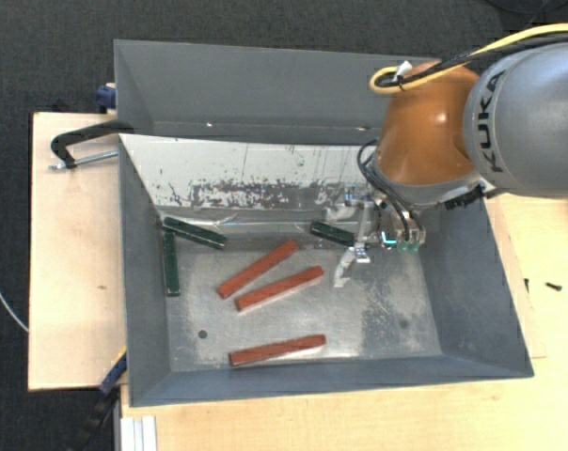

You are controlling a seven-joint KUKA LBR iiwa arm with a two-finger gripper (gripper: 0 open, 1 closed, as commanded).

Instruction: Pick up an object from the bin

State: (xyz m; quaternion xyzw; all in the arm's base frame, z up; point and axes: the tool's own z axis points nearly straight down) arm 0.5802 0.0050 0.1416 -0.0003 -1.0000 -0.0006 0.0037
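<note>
My gripper (pixel 355 259) hangs low over the bin floor, right of centre, under the orange wrist cover. A short dark green bar (pixel 331 234) lies just to its upper left, its right end reaching the gripper. Two red-brown bars lie slanted side by side left of the gripper, the upper one (pixel 258 269) and the lower one (pixel 278 288); the lower one's right end is a short gap from the gripper. Nothing shows held in the gripper.
A third red-brown bar (pixel 276 349) lies near the bin's front wall. Two dark green bars sit at the left, one slanted (pixel 194 233) and one upright (pixel 171 263). Bare floor spreads to the right and below the gripper.
</note>
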